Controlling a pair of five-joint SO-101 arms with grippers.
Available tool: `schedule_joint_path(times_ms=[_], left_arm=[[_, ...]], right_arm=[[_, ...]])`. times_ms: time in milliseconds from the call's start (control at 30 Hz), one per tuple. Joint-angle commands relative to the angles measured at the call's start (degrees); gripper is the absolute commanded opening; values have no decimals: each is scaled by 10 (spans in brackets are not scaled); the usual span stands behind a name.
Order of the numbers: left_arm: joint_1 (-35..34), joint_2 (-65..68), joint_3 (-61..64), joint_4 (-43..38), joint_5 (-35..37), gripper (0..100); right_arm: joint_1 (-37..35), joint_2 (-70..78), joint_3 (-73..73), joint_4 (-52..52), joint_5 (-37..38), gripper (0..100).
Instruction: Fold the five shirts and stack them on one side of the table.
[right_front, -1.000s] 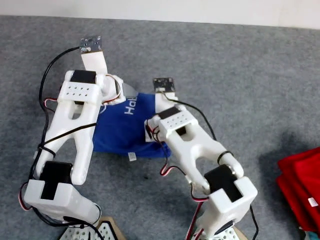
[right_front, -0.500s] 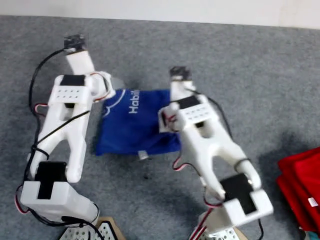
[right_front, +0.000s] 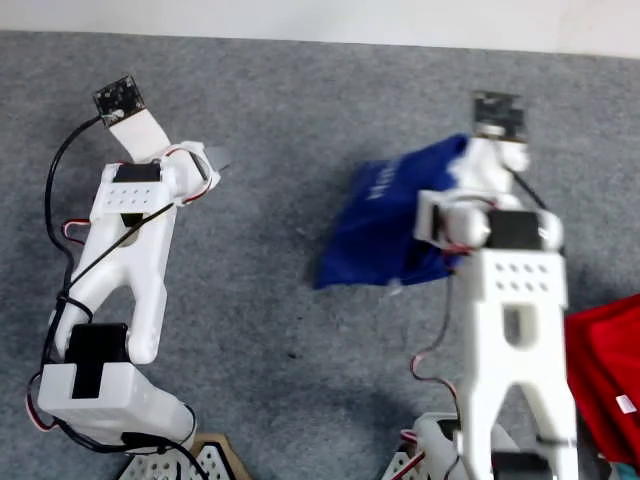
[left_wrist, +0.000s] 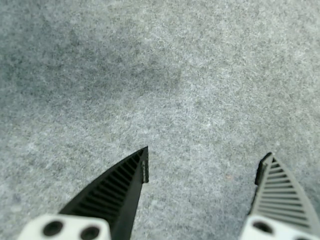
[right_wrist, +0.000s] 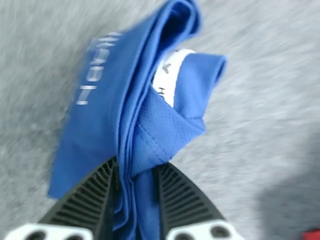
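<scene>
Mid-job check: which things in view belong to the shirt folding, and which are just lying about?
Job:
blue shirt, clamped in the right gripper
red shirts, piled at the right edge
left gripper, open, holding nothing

Lying about:
grey table surface
tan board at an arm's base

A grey, felt-like tabletop (right_front: 300, 90) with a fuzzy, speckled weave spreads across the whole scene from the near edge to the far edge. Along the far edge runs a plain pale strip (right_front: 320, 18), off-white and unmarked, meeting the grey in a straight line. At the near edge, left of centre, the corner of a tan wooden board (right_front: 225, 458) lies on the grey surface, and a small dark speck (right_front: 292, 353) sits near the middle.
</scene>
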Motion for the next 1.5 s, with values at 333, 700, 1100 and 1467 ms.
schedule_joint_path(times_ms=[333, 700, 1100, 1467], left_arm=[[7, -15, 16, -29, 3, 348], [7, -15, 16, -29, 3, 348], [14, -15, 23, -30, 2, 348], [14, -15, 25, -30, 2, 348]], right_arm=[[284, -150, -33, 4, 104, 6], [468, -153, -189, 87, 145, 6], [680, -152, -149, 62, 249, 6], [801, -151, 110, -125, 272, 6]])
